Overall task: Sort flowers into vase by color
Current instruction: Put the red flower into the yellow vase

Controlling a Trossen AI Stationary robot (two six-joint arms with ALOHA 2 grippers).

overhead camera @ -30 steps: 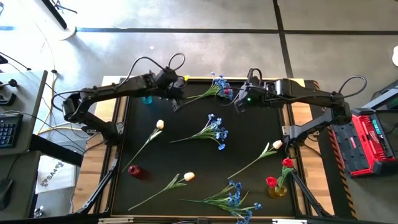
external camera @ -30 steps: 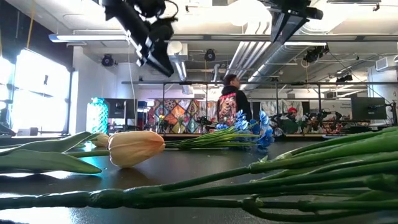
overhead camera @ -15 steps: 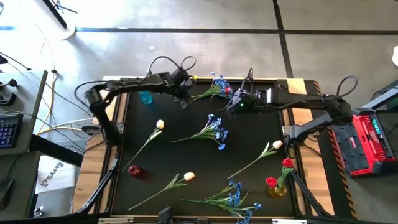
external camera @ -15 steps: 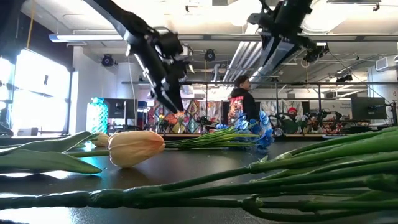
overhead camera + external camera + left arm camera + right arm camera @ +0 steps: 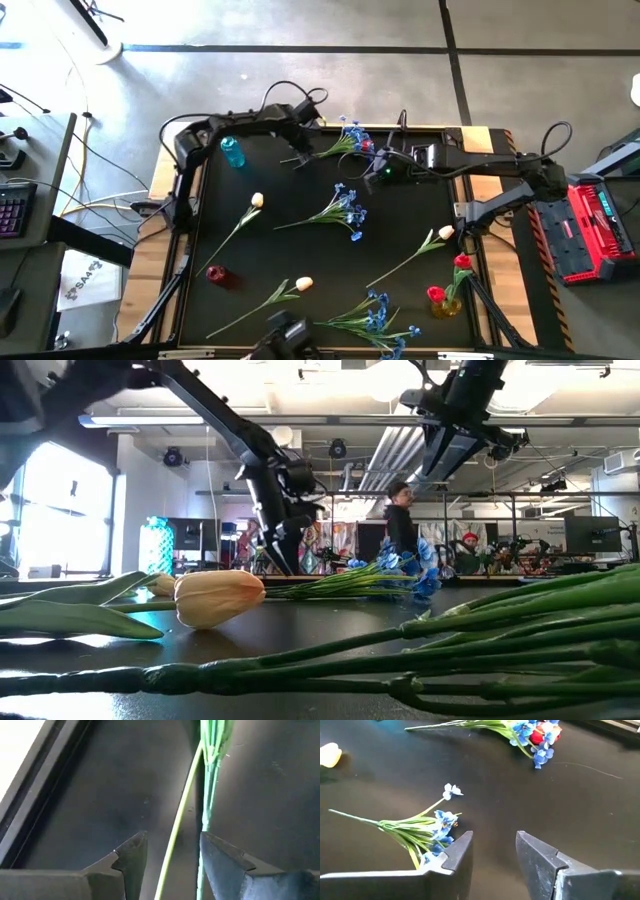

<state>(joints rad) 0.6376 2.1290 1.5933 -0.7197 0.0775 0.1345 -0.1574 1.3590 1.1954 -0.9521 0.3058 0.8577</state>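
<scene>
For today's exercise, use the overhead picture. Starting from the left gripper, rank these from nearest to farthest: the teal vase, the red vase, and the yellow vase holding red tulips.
From the left gripper, at the table's far edge over a blue spray's stems:
1. Teal vase, beside it at the far left edge.
2. Red vase, near left side.
3. Yellow vase, near right corner, holding red tulips.

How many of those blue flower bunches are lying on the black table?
3: one blue spray at the far edge, with something red partly hidden beside it; one mid-table; one at the near edge, possibly two overlapping.
</scene>
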